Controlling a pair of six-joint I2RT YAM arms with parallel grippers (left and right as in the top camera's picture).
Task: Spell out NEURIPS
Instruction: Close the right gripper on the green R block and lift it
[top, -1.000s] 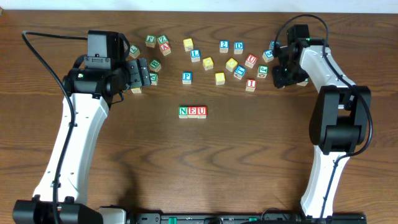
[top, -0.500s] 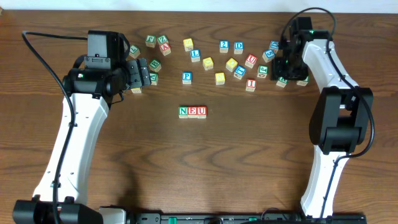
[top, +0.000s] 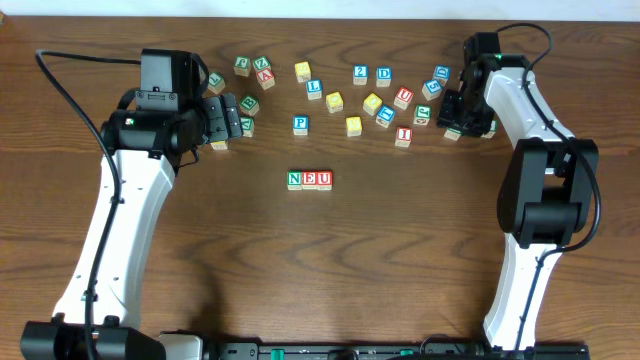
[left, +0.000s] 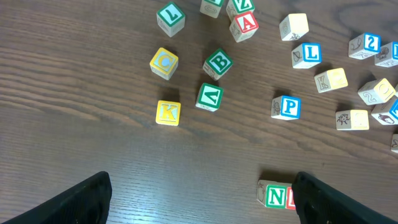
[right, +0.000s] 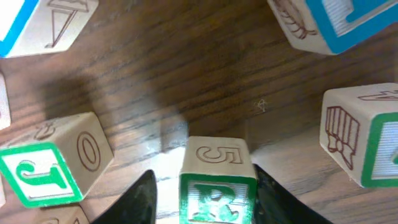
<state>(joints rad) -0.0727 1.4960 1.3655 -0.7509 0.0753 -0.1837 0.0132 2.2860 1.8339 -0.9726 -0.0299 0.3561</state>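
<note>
A row of blocks reading N, E, U (top: 310, 180) lies at the table's middle; its N block (left: 273, 196) shows in the left wrist view. Loose letter blocks are scattered along the far side, among them a blue P (top: 300, 124) and a red I (top: 404, 135). My right gripper (top: 462, 120) is low over the far right cluster. Its fingers (right: 205, 193) straddle a green R block (right: 217, 180). The right finger touches the block, and a gap shows on the left. My left gripper (top: 232, 115) is open and empty above the left blocks (left: 199, 199).
A green J block (right: 46, 171) stands just left of the R block, and a green-edged block (right: 364, 140) stands to its right. Yellow K (left: 168, 112), green B (left: 218, 63) and yellow C (left: 164, 62) blocks lie under the left gripper.
My right gripper has turned in place over the far right cluster and now straddles the R block. The left arm has not moved.
</note>
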